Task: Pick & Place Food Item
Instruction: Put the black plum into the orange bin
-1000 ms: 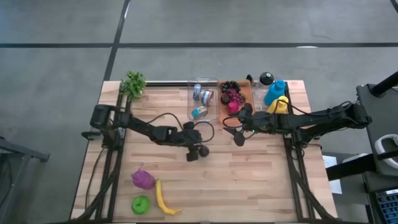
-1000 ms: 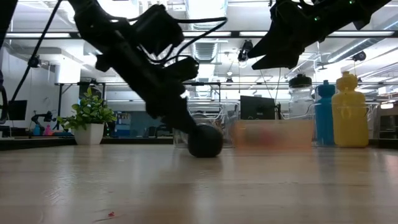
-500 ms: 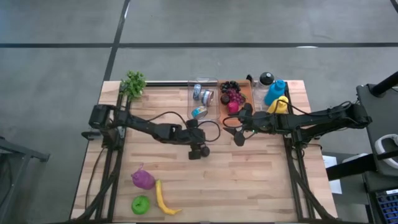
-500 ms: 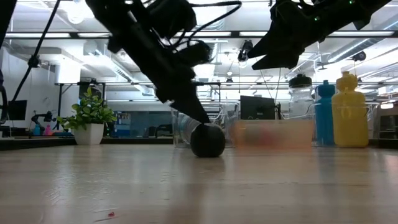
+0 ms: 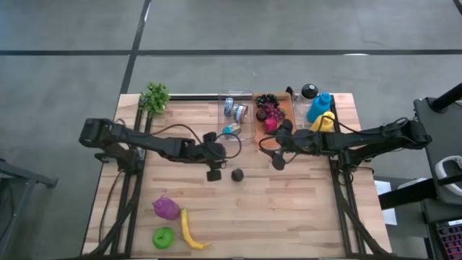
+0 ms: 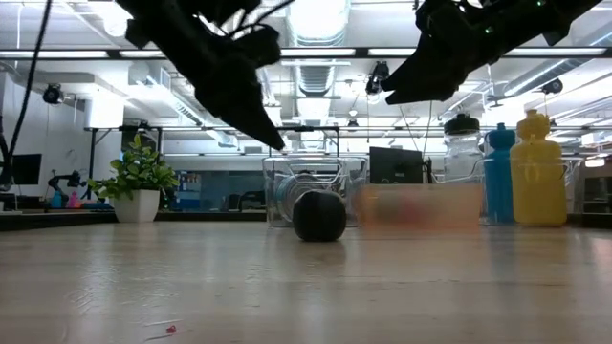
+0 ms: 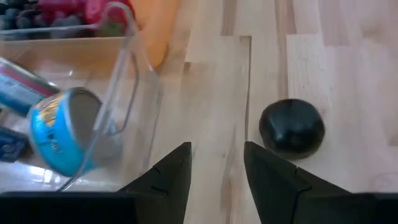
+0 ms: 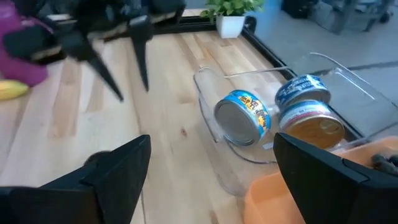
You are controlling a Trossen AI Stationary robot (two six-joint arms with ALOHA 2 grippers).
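Nearest, the small round black fruit [image 5: 237, 174] sits free on the wooden table [image 5: 289, 202], so nothing holds it. Left gripper [image 5: 213, 173] hovers beside it, fingers narrowly parted, empty. Farther, right gripper [image 5: 278, 160] waits spread wide.

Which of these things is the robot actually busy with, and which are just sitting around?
In the job:
- dark round fruit, lying free on the table
- left gripper, open, beside it

Lying about:
- cans in a clear bin
- berries
- bottles
- banana
- plant
- right gripper, open, waiting
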